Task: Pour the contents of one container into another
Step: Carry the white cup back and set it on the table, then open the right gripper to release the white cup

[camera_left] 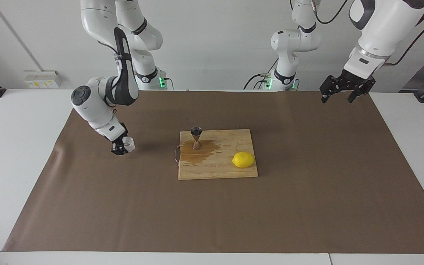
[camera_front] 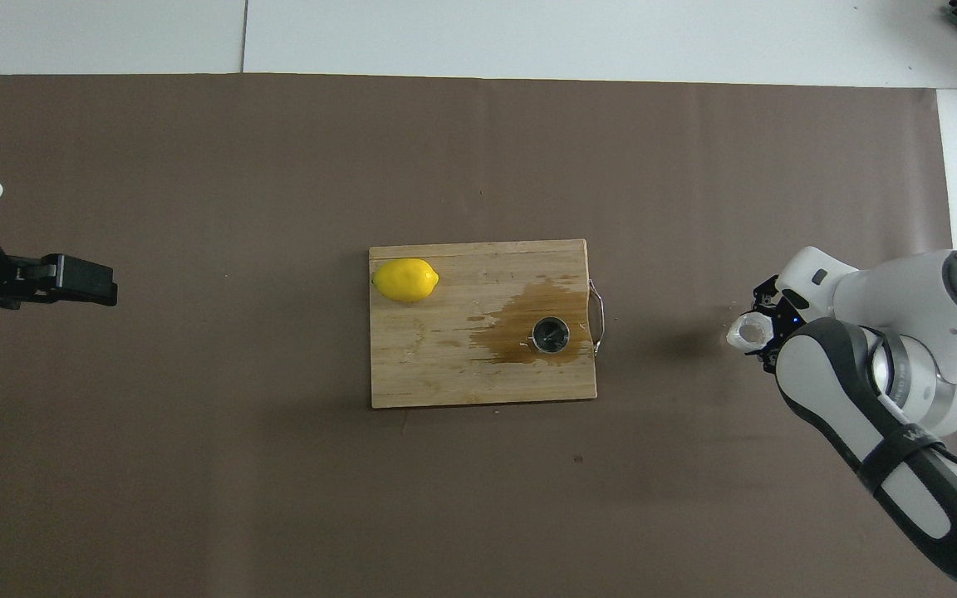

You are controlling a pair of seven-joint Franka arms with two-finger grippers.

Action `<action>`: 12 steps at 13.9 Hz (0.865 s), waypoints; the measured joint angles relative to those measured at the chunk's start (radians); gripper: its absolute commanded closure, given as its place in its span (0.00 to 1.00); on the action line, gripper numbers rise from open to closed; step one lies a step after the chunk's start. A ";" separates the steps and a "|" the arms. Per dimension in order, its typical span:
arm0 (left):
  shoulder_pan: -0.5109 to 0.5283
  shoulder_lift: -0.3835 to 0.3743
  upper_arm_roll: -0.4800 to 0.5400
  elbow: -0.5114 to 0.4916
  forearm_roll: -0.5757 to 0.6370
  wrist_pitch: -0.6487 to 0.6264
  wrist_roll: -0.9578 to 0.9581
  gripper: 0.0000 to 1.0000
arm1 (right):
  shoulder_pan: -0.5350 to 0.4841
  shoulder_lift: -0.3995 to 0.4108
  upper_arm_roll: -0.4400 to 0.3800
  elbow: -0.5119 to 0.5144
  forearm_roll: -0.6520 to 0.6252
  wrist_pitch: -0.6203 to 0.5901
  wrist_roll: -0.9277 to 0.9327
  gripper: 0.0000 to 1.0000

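While the right gripper (camera_left: 120, 148) sits low over the brown paper (camera_left: 307, 206) toward the right arm's end of the table, the clear glass cup (camera_left: 128, 143) stands upright at its fingertips, touching or just beside them; whether the fingers clamp it or have let go cannot be told. Well apart from both, the metal jigger (camera_left: 196, 138) stands upright on the wooden board (camera_left: 215, 171), in a brown puddle (camera_front: 520, 320), with a lemon (camera_left: 243, 159) at the board's other end. Waiting, the left gripper (camera_left: 339, 96) hangs open over the paper's edge.
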 measured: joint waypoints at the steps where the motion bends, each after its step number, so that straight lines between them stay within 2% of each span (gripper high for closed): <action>1: 0.000 0.000 0.000 0.000 0.000 0.000 0.000 0.00 | 0.000 -0.002 0.000 0.000 0.002 0.000 0.000 0.00; 4: 0.000 0.000 0.000 0.000 0.000 0.000 0.000 0.00 | 0.000 -0.018 0.000 0.002 0.011 -0.004 0.006 0.00; 6: 0.000 0.000 0.000 0.000 0.000 0.000 0.000 0.00 | 0.000 -0.049 0.000 0.012 0.012 -0.044 0.074 0.00; 10: 0.000 0.000 0.000 0.000 0.000 0.000 0.000 0.00 | 0.005 -0.167 0.003 0.058 0.003 -0.173 0.369 0.00; 12: 0.000 0.000 0.000 0.000 0.000 0.000 0.000 0.00 | 0.017 -0.217 0.007 0.103 -0.057 -0.210 0.524 0.00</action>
